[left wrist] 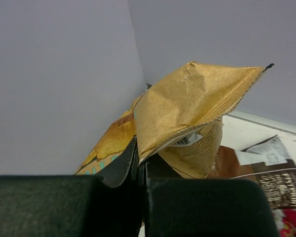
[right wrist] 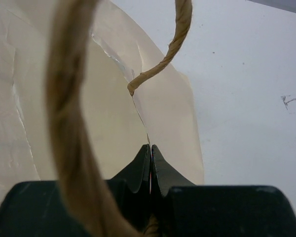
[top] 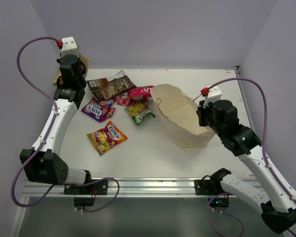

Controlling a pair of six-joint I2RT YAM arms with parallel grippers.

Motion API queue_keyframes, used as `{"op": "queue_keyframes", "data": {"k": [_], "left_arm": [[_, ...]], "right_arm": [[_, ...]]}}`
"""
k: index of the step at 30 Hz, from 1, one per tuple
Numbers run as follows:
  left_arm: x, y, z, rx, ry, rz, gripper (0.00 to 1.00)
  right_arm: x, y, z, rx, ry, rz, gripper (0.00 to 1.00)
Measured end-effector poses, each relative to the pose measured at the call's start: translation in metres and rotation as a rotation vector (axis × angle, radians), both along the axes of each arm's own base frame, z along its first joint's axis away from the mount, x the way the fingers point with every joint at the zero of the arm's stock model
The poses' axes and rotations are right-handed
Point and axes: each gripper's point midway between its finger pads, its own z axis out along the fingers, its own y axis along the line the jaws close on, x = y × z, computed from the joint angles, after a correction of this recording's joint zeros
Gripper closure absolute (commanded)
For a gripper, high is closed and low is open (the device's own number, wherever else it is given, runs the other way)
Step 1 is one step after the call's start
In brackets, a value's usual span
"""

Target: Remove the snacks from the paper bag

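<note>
Though the bag (top: 180, 118) stands upright on the table (top: 153, 153) with its mouth open upward, it reads as thin, soft paper that creases and sags rather than holding a shape. The right gripper (right wrist: 150, 157) sits at the bag's right edge, its jaws pressed together with the paper rim pinched between them. A brown cord (right wrist: 69, 123) handle loops just in front of them. That rim is light to lift but would probably tear under a hard pull, so a doubled fold or the cord's root looks the safer hold.

Well left of the bag, past the other snacks, the left gripper (left wrist: 140, 170) is clamped tight on the lower edge of the tan pouch (left wrist: 197, 98). The pouch looks light and fairly stiff, keeping its puffed form, and its flat seam suits a pinch. Whether it touches the table I cannot tell.

Left of the bag's mouth lie the brown pouch (top: 108, 88) and the pink (top: 140, 92), purple (top: 98, 108), green-yellow (top: 139, 112) and orange-yellow (top: 107, 138) packets. The pink and green-yellow ones are nearest the mouth. Their glossy film is likely slippery and crinkly, so they are best taken by a crimped end. Anything left inside the bag is hidden.
</note>
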Motion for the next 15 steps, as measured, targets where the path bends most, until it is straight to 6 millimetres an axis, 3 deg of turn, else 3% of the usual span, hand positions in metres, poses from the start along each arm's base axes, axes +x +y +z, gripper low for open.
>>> {"op": "queue_keyframes", "data": {"k": [6,10,15], "left_arm": [[0.042,0.016,-0.051,-0.189,-0.048,0.006,1.00],[0.039,0.045,-0.092,-0.364,-0.108,0.065,1.00],[0.010,0.064,-0.177,-0.552,-0.084,0.167,1.00]], "right_arm": [[-0.004,0.001,0.005,0.017,-0.015,0.013,1.00],[-0.004,0.001,0.005,0.017,-0.013,0.015,1.00],[-0.005,0.001,0.002,0.014,-0.007,0.016,1.00]]}}
